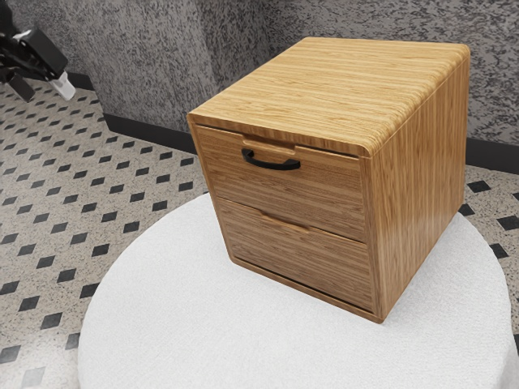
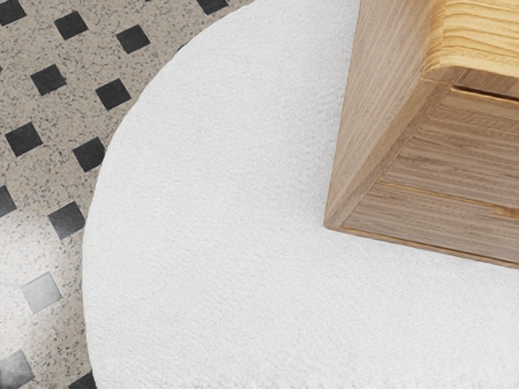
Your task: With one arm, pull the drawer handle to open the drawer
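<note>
A bamboo-wood cabinet (image 1: 340,105) with two drawers stands on a round white table (image 1: 203,324). The top drawer (image 1: 284,182) carries a black curved handle (image 1: 270,163) near its upper edge. The lower drawer (image 1: 296,251) has no dark handle that I can see. Both drawer fronts sit flush with the cabinet's face. My gripper (image 1: 32,55) hangs high at the exterior view's far upper left, well apart from the cabinet and the handle. In the wrist view, the cabinet's lower corner (image 2: 381,162) rests on the table (image 2: 227,243).
A tiled floor with black diamonds (image 1: 73,186) surrounds the table. A grey speckled wall with a dark baseboard (image 1: 146,49) runs behind. Bare white tabletop (image 1: 178,316) lies in front of the cabinet.
</note>
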You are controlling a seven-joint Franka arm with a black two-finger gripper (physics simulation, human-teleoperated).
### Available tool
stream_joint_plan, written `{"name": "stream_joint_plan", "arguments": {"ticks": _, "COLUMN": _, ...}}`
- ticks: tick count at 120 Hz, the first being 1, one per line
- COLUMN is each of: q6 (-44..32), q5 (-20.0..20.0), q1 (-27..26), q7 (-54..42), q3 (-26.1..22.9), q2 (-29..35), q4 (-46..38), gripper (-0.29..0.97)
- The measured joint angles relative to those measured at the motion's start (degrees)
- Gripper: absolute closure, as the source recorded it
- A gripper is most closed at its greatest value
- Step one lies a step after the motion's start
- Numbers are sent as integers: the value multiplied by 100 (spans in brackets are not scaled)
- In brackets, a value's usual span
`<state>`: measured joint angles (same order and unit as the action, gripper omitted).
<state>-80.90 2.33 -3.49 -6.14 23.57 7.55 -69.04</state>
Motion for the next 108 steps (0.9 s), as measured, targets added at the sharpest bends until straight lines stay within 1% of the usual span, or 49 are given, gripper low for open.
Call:
{"name": "stream_joint_plan", "arguments": {"ticks": 20, "q6": 273, "q5": -67, "q1": -23, "q7": -153, "q3": 1, "q2": -72, "q4": -119, "gripper": 2}}
{"name": "stream_joint_plan", "arguments": {"ticks": 24, "q6": 324, "q5": -89, "q1": 5, "q7": -346, "q3": -30, "q2": -84, "q4": -114, "gripper": 2}}
{"name": "stream_joint_plan", "arguments": {"ticks": 32, "q6": 424, "q5": 179, "q1": -9, "q7": -999, "q3": -164, "q2": -193, "q4": -141, "gripper": 2}}
{"name": "stream_joint_plan", "arguments": {"ticks": 36, "q6": 482, "q5": 200, "q1": -34, "q7": -1303, "q3": -245, "q2": -223, "q4": -164, "gripper": 2}}
{"name": "stream_joint_plan", "arguments": {"ticks": 40, "q6": 533, "q5": 181, "q1": -72, "q7": -1591, "q3": -365, "q2": -238, "q4": -179, "gripper": 2}}
{"name": "stream_joint_plan", "arguments": {"ticks": 44, "q6": 573, "q5": 130, "q1": -93, "q7": -1862, "q3": -590, "q2": -240, "q4": -177, "gripper": 2}}
{"name": "stream_joint_plan", "arguments": {"ticks": 50, "q6": 595, "q5": -81, "q1": -73, "q7": -2240, "q3": -1218, "q2": -245, "q4": -173, "gripper": 2}}
{"name": "stream_joint_plan", "arguments": {"ticks": 56, "q6": 544, "q5": -272, "q1": -407, "q7": -2586, "q3": -1632, "q2": -44, "q4": -401, "gripper": 2}}
{"name": "stream_joint_plan", "arguments": {"ticks": 60, "q6": 397, "q5": -361, "q1": -467, "q7": -2803, "q3": -1832, "q2": 265, "q4": -825, "gripper": 2}}
{"name": "stream_joint_plan", "arguments": {"ticks": 67, "q6": -21, "q5": -484, "q1": -391, "q7": -3160, "q3": -2182, "q2": 763, "q4": -1675, "gripper": 2}}
{"name": "stream_joint_plan", "arguments": {"ticks": 79, "q6": -986, "q5": -815, "q1": -368, "q7": -3728, "q3": -2726, "q2": 1001, "q4": -2525, "gripper": 2}}
{"name": "stream_joint_plan", "arguments": {"ticks": 90, "q6": -1783, "q5": -1030, "q1": -364, "q7": -4222, "q3": -2855, "q2": 1068, "q4": -2946, "gripper": 2}}
{"name": "stream_joint_plan", "arguments": {"ticks": 103, "q6": -2380, "q5": -1281, "q1": -365, "q7": -4717, "q3": -2881, "q2": 951, "q4": -3033, "gripper": 2}}
{"name": "stream_joint_plan", "arguments": {"ticks": 108, "q6": -2600, "q5": -1379, "q1": -362, "q7": -4884, "q3": -2891, "q2": 999, "q4": -3182, "gripper": 2}}
